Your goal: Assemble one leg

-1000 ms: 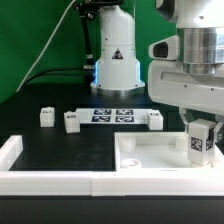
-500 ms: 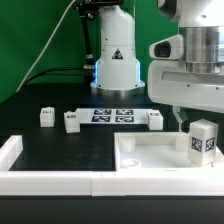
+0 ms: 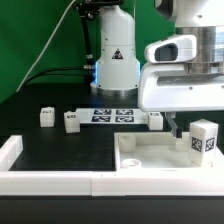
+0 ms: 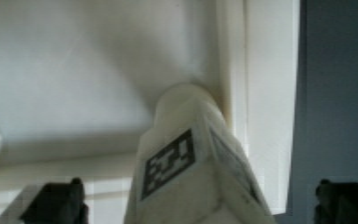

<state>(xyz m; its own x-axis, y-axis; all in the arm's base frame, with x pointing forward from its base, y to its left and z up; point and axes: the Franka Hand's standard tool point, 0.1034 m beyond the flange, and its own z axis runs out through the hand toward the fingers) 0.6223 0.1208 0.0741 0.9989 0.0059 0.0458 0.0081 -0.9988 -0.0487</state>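
Observation:
One leg [image 3: 203,140], a small white post with a marker tag, stands upright in the corner of the white panel [image 3: 150,157] at the exterior view's right. My gripper [image 3: 190,124] hangs just above and around it. In the wrist view the leg [image 4: 197,150] lies between the two dark fingertips [image 4: 60,203], which stand wide apart and clear of its sides, so my gripper [image 4: 202,208] is open and holds nothing. Three more legs stand on the black table: two [image 3: 45,117] [image 3: 71,121] to the left and one [image 3: 156,119] at the marker board's right end.
The marker board [image 3: 112,115] lies flat between the loose legs. A low white wall [image 3: 40,180] runs along the table's front edge and left corner. The robot's white base [image 3: 116,60] stands at the back.
My gripper has let go of the leg. The leg now stands free in the panel's corner.

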